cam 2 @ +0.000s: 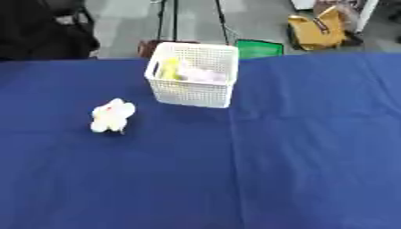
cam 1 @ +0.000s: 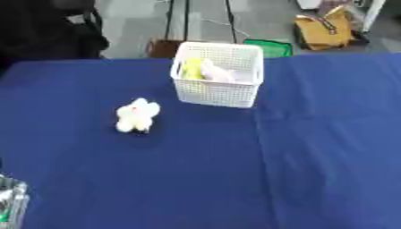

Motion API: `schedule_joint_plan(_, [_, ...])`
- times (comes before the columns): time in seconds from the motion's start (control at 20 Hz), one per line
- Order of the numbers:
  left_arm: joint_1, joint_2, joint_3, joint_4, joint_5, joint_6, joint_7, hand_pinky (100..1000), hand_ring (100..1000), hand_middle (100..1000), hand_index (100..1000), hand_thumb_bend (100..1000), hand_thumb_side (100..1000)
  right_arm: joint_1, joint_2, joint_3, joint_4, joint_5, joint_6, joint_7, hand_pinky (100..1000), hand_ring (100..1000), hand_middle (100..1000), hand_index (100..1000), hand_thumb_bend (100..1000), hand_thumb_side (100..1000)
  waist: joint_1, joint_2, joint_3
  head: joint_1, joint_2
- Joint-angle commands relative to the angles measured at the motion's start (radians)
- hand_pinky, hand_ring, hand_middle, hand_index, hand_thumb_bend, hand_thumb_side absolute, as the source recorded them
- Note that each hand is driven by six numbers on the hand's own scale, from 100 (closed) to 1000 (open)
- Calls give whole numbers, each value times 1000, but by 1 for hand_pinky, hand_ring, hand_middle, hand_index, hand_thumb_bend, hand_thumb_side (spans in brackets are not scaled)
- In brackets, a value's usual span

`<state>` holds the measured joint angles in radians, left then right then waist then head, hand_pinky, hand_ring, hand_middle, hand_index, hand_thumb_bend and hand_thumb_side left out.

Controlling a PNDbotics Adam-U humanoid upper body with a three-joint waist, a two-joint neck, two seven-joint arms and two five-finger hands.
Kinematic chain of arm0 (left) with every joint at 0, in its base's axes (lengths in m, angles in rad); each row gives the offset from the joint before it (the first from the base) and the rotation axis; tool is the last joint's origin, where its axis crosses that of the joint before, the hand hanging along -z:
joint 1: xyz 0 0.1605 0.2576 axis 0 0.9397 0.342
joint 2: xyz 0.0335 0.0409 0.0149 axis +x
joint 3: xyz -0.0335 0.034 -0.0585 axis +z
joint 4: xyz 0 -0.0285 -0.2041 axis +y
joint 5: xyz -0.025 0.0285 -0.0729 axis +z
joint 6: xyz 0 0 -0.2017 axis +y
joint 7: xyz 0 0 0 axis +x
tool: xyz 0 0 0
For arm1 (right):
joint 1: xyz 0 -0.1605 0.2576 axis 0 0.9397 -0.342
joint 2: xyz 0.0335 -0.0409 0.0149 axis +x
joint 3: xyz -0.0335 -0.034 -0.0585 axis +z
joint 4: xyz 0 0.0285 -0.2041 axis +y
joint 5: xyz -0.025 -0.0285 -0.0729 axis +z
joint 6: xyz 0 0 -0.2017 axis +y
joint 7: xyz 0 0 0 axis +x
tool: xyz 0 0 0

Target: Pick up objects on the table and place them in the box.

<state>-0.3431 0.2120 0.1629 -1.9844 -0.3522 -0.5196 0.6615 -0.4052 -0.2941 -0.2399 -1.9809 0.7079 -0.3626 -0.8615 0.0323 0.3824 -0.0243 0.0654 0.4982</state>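
Where the left eye view is cut off at its near left corner, a silvery shape (cam 1: 11,201) shows; it is too blurred to tell whether it is the left hand, and how far any fingers are open cannot be told. No right hand shows in either view.

One white basket (cam 1: 217,92) stands toward the far side of the blue table (cam 1: 313,156), slightly left of centre. Inside it lie a yellow thing (cam 1: 192,68) at the left and a pale pinkish thing (cam 1: 217,72) beside it, both too soft to identify. One white and cream toy (cam 1: 136,116) lies on the cloth, near the basket's left and a little nearer. Nothing stands between them.

Beyond the far edge are a yellow bag (cam 1: 322,31), a green item (cam 1: 269,47) and black stand legs (cam 1: 186,20).
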Motion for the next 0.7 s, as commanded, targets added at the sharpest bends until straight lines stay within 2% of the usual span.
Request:
schedule_joint_plan(0.05, [-7, 8, 3, -16, -2, -132, 136, 705, 771, 798, 804, 100, 715, -8, -16, -7, -19, 6, -42, -46, 735, 736, 633, 777, 100, 903, -3, -15, 0, 3, -15])
schedule_joint_plan(0.6, [-7, 10, 5, -16, -6, -128, 136, 710, 776, 803, 808, 100, 714, -8, -17, -7, -19, 5, -40, -46, 735, 736, 632, 777, 100, 902, -5, -10, 0, 5, -23])
schedule_joint_plan(0.7, [0, 28, 6, -16, -15, -112, 123, 756, 808, 825, 840, 100, 740, -8, -18, -7, -19, 5, -40, -46, 735, 735, 632, 777, 100, 902, -5, -11, 1, 3, -19])
